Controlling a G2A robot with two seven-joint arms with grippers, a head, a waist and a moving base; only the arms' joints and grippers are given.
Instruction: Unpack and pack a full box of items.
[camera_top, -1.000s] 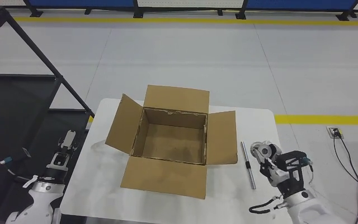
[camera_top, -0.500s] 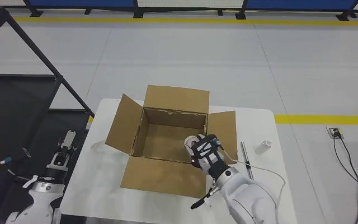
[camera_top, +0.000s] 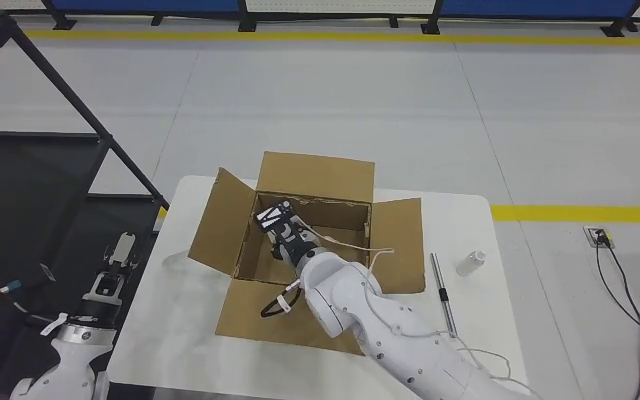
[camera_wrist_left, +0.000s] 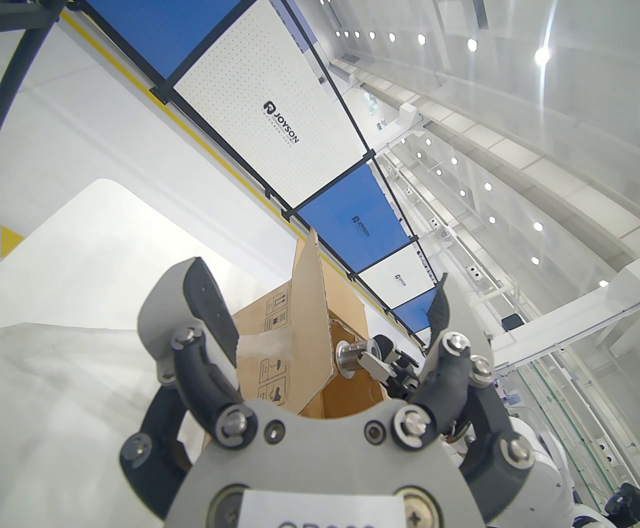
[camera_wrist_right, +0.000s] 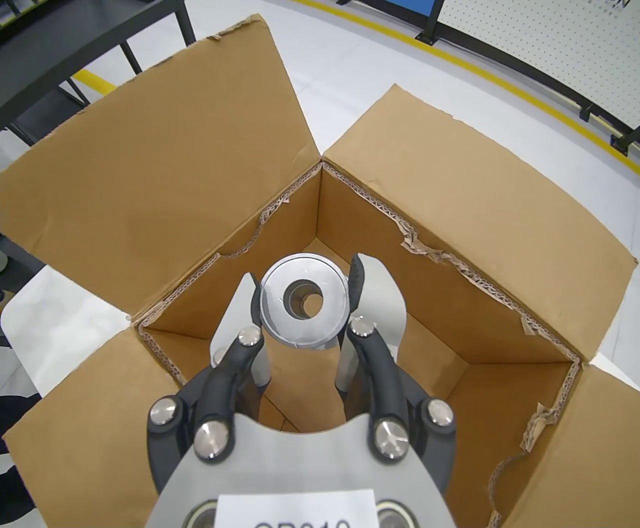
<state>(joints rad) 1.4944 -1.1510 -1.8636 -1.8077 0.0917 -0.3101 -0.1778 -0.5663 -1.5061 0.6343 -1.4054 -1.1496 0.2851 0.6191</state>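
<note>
An open cardboard box (camera_top: 315, 178) stands on the white table (camera_top: 180, 310) with all flaps spread. My right gripper (camera_top: 275, 217) hangs inside the box near its far left corner, shut on a silver round metal part (camera_wrist_right: 304, 299) with a hole through its middle. The box's bare floor (camera_wrist_right: 450, 360) lies below it. My left gripper (camera_top: 120, 250) stays off the table's near left corner, open with nothing between its fingers. In the left wrist view the left gripper (camera_wrist_left: 325, 305) points up at the box's side flap (camera_wrist_left: 305, 320), with the metal part (camera_wrist_left: 350, 356) showing beyond it.
A thin metal rod (camera_top: 444, 295) and a small clear bottle (camera_top: 470, 262) lie on the table right of the box. A black metal frame (camera_top: 60, 170) stands to the left of the table.
The right arm swung from the table's right side across into the box's far left corner, carrying the metal part. The small bottle it had covered now shows. The left arm has not moved.
</note>
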